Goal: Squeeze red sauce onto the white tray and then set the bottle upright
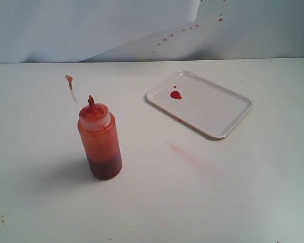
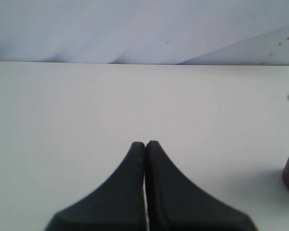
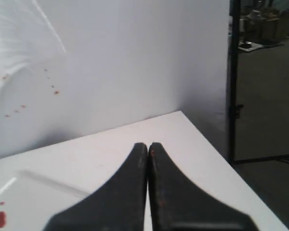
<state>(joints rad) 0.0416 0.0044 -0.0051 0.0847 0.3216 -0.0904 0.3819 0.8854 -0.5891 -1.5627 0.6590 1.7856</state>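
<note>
While the jaws of your left gripper [image 2: 145,143] and right gripper [image 3: 148,144] sit pressed fully together, holding nothing, your worktop [image 1: 218,192] carries one white tray [image 1: 233,109], one bottle [image 1: 100,142] upright well apart to its left, and one red sauce [image 1: 176,94] blob plus one tiny drop on the tray.

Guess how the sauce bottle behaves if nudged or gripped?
Probably light: the bottle shows red sauce pooled only near its base. Standing tall and narrow, it could tip if pushed high. Its smeared wall may be slippery.
</note>
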